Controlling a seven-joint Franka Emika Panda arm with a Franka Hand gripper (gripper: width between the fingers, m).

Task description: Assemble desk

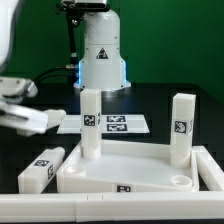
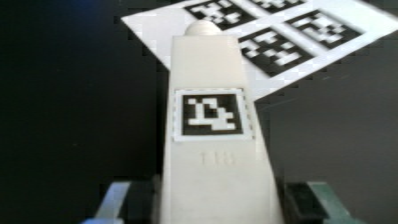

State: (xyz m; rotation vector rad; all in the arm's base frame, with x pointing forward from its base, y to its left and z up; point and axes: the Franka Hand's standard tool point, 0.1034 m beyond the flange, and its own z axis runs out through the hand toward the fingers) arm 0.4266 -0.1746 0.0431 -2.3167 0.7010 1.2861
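Observation:
The white desk tabletop (image 1: 125,168) lies flat at the front of the exterior view. Two legs stand upright in its back corner sockets, one on the exterior view's left (image 1: 90,122) and one on its right (image 1: 182,128). A third leg (image 1: 40,166) lies flat on the table left of the tabletop. My gripper (image 1: 14,112) is at the far left, above the table, shut on a fourth leg (image 1: 33,120). In the wrist view this leg (image 2: 210,120) runs between the fingers (image 2: 121,200), tag facing up, its peg end toward the marker board (image 2: 285,35). The gripper (image 2: 214,205) grips it near the bottom edge.
The marker board (image 1: 115,124) lies on the black table behind the tabletop. The white robot base (image 1: 100,55) stands at the back. A white rail (image 1: 100,208) runs along the front edge and a white wall (image 1: 210,165) borders the tabletop's right side.

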